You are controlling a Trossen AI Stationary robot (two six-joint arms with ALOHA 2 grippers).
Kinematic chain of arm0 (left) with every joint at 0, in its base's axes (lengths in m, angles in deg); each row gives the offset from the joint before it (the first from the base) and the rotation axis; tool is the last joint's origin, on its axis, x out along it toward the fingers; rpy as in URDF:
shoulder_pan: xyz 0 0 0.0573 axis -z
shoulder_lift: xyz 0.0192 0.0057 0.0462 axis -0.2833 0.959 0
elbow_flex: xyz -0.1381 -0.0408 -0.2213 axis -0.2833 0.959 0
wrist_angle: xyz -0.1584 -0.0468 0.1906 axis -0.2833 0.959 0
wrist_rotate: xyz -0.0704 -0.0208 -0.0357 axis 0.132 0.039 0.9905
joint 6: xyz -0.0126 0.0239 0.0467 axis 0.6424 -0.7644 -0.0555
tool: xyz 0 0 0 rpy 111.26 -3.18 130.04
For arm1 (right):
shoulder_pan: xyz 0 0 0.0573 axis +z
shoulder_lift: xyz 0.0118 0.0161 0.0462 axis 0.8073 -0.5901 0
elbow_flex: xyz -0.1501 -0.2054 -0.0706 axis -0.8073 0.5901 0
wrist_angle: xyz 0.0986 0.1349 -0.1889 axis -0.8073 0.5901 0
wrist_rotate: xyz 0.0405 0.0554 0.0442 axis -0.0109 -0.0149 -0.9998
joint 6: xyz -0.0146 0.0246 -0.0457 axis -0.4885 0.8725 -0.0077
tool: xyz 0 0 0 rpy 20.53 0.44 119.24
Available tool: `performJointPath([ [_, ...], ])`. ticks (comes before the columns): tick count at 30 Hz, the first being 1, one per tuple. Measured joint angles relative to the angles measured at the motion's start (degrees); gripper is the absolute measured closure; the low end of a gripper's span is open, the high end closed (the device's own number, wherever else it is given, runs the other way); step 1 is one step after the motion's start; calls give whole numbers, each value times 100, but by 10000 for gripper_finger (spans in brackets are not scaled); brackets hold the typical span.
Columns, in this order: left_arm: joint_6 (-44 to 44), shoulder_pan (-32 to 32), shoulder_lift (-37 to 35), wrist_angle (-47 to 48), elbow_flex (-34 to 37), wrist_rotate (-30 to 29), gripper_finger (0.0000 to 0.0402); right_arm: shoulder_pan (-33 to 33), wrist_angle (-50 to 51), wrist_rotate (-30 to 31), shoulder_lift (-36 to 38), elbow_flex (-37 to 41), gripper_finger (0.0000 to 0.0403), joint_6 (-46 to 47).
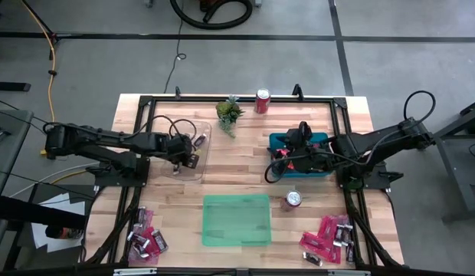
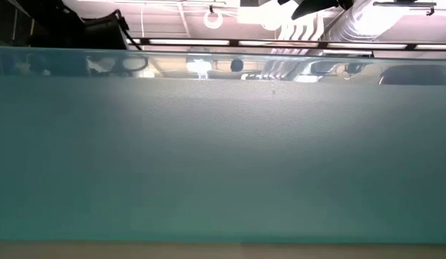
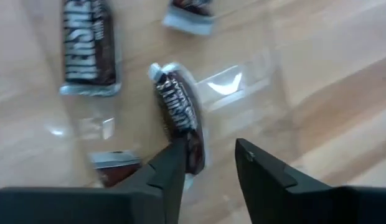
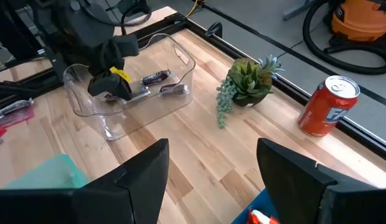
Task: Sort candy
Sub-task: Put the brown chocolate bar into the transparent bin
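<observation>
High view: left gripper [image 1: 181, 159] sits at centre left over the clear tray [image 1: 201, 170]; right gripper [image 1: 277, 164] waits by the blue tray [image 1: 320, 138] at centre right; candy piles [image 1: 148, 241] lie at the lower corners of the worktop [image 1: 237, 188], beside the green tray [image 1: 236, 220].
Low view: a teal wall fills most of the frame.
Left wrist view: fingers [image 3: 171, 171] spread, a dark bar [image 3: 179, 113] lying loose against one tip.
Right wrist view: fingers [image 4: 140, 171] spread, holding nothing.
Step advice: probably a release; lift straight up so the bar stays inside.
</observation>
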Motion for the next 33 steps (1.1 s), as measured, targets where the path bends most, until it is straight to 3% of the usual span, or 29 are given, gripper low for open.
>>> performJointPath([
  [7, -191, 0, -635, -211, -63, 44, 235, 0, 1, 0, 0, 0, 164, -43],
  [13, -474, 18, -1316, -214, -639, 59, 225, 0, 2, 2, 0, 0, 164, -60],
  [18, -821, 437, -1659, -1124, -1332, 679, 225, 0, 4, 2, 0, 0, 164, -63],
  [23, -858, 1594, -1540, -1518, -2038, 1196, 231, 0, 9, 0, 0, 0, 164, -60],
  [28, -280, 3293, -965, -726, -2472, 910, 234, 0, 50, -116, 0, 0, 164, -58],
  [33, 369, 5024, 87, 276, -2490, 881, 234, 0, 52, -210, 0, 0, 164, -58],
])
